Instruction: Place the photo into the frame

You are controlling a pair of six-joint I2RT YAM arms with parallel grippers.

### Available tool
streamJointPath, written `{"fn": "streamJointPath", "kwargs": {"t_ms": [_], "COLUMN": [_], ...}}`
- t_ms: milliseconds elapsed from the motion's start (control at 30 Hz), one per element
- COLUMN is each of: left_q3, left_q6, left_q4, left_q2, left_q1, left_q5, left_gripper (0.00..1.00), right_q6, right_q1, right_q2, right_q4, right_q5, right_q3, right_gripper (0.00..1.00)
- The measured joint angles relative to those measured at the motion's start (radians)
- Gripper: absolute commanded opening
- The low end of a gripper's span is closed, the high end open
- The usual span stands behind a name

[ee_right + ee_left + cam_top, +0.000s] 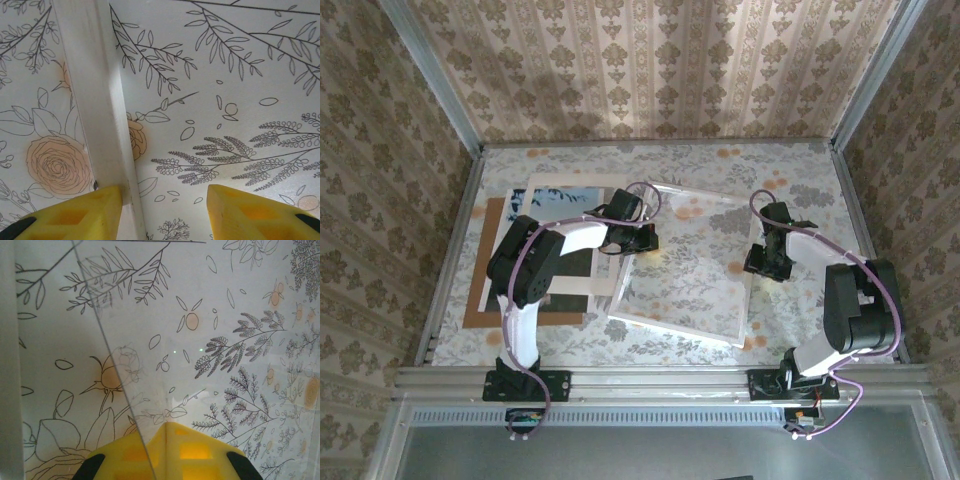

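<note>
Well to the left of the frame [685,270], a brown board [475,315] lies flat on the table [800,180] with a white mat [605,275] on top of it. The photo [563,198] lies there too, on the mat side and apart from the frame. Its pale blue sky shows at the far end and its dark part nearer. The left arm crosses over its middle.

The left tool [642,240] sits at the frame's left edge, reaching in over the clear pane. In the left wrist view its yellow fingers [190,450] are closed together, and the pane's thin edge runs slantwise across them. Most likely they pinch the pane. The photo is just to the left of this tool, not in it.

The frame lies tilted in the middle of the table, the flowered cloth showing through it.

The right tool [763,265] is at the frame's right edge. In the right wrist view its jaws stand partly open astride the white frame bar [100,100]. One finger [80,215] touches the bar, and the other [245,210] is well clear of it.
</note>
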Motion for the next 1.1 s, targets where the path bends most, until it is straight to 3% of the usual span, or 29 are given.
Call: {"fn": "streamJointPath", "kwargs": {"t_ms": [733, 1100], "left_q3": [0.0, 0.0], "left_q6": [0.0, 0.0], "left_q4": [0.013, 0.013], "left_q2": [0.0, 0.0], "left_q1": [0.006, 0.011], "left_q5": [-0.002, -0.001], "left_gripper": [0.0, 0.0], "right_q6": [-0.059, -0.083], "right_q1": [-0.021, -0.023], "right_q2": [0.165, 0.17], "right_q4": [-0.09, -0.089], "right_q5": [-0.021, -0.021], "right_q3": [0.179, 0.185], "right_gripper": [0.41, 0.4]}}
